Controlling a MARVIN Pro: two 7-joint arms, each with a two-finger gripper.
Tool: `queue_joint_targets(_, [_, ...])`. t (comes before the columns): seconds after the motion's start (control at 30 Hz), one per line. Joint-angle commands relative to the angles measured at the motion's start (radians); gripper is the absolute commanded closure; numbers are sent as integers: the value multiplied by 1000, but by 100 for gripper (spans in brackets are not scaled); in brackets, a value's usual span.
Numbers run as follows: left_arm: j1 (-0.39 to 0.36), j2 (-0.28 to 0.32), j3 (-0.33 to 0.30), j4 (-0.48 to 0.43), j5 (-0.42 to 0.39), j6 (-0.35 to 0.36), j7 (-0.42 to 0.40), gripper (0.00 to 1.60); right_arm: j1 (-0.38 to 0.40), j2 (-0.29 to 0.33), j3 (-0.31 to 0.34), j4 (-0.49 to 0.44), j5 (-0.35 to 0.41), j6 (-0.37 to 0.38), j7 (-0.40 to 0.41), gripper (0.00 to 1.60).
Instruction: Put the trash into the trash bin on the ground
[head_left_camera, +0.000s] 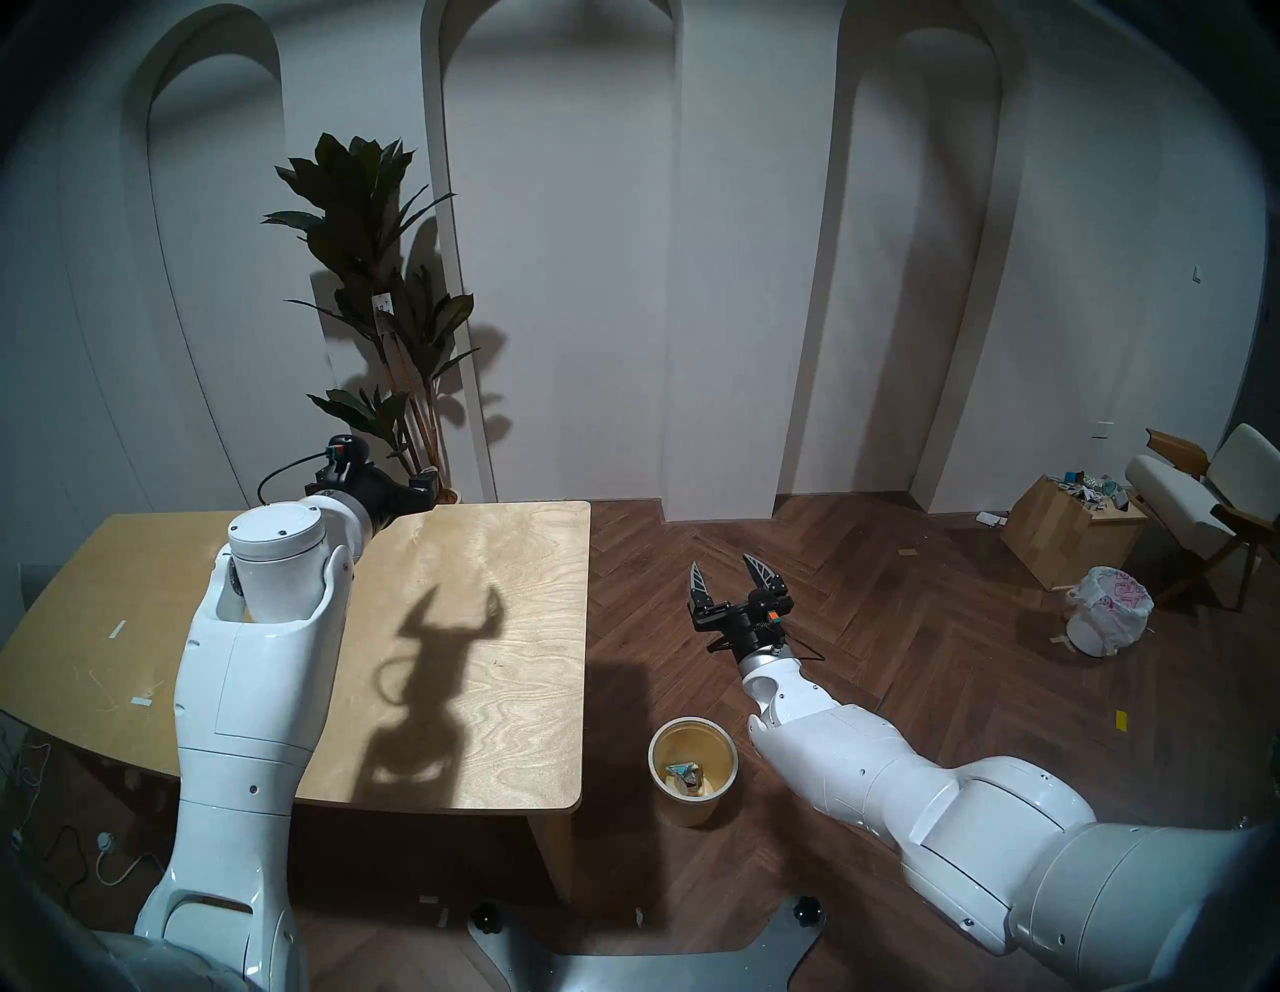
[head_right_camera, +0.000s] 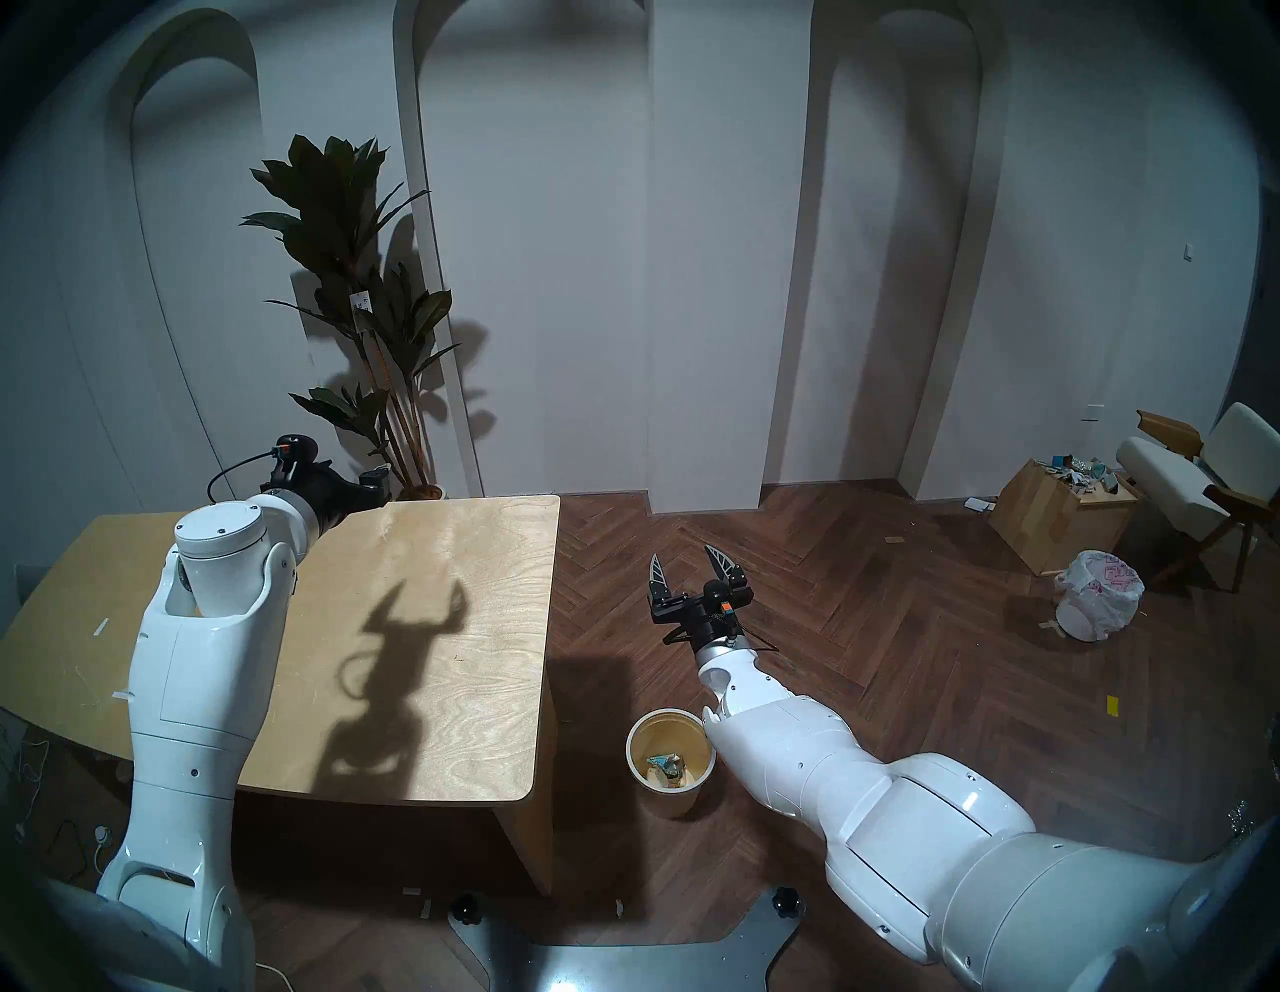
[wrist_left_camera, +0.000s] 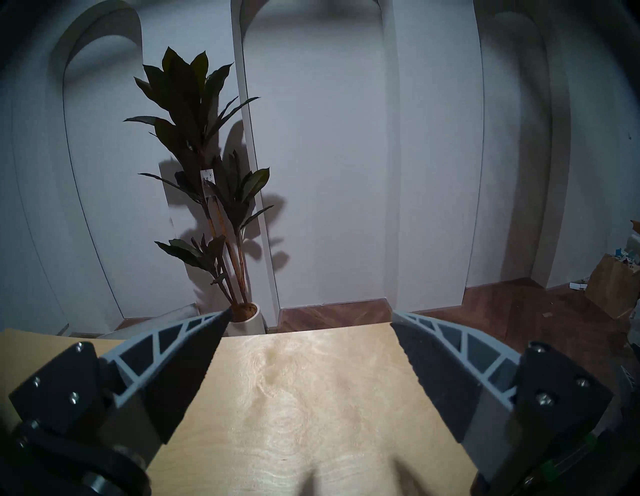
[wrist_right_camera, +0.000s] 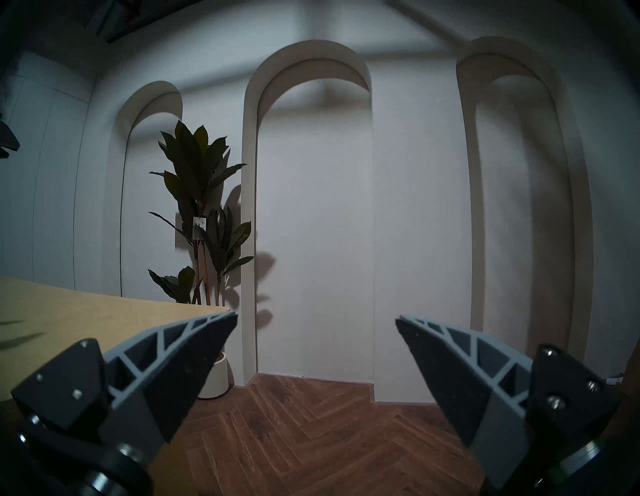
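The trash bin (head_left_camera: 689, 812) (head_right_camera: 668, 803), short and cream with a yellowish inside, stands on the floor just right of the table. The trash (head_left_camera: 684, 774) (head_right_camera: 666, 767) lies at its bottom as crumpled scraps, one of them teal and white. My right gripper (head_left_camera: 722, 561) (head_right_camera: 682, 553) (wrist_right_camera: 316, 317) hangs open and empty over the floor beyond the bin, pointing at the wall. My left gripper (wrist_left_camera: 310, 314) is open and empty above the far part of the wooden table (head_left_camera: 485, 623) (wrist_left_camera: 304, 398). The tabletop bears shadows and a few small white scraps.
A potted plant (head_left_camera: 374, 312) stands behind the table's far edge. At the far right are a wooden box (head_left_camera: 1070, 526) full of scraps, a white bin with a red-printed bag (head_left_camera: 1108, 609) and a chair (head_left_camera: 1205, 499). Cables lie under the table's left end.
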Motion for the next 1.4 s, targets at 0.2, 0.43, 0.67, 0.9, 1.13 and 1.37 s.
queue_joint_targets(0.2, [-91,-12,18,45,32,-98,41,0,-50,53,11,-152,-20,-63,-30,0])
queue_joint_targets(0.43, [-106,-18,27,73,44,-134,59,0,-47,78,32,-243,-23,-65,-58,0])
queue_joint_targets(0.67, [-119,-24,35,98,57,-177,76,0,-61,117,46,-334,-44,-41,-93,0])
queue_joint_targets(0.9, [-126,-28,40,118,67,-220,89,0,-101,159,50,-441,-64,9,-135,0])
queue_joint_targets(1.13, [-132,-30,45,135,74,-258,98,0,-135,195,53,-531,-85,77,-179,0])
queue_joint_targets(1.37, [-137,-32,49,152,80,-297,106,0,-167,229,56,-619,-110,156,-232,0])
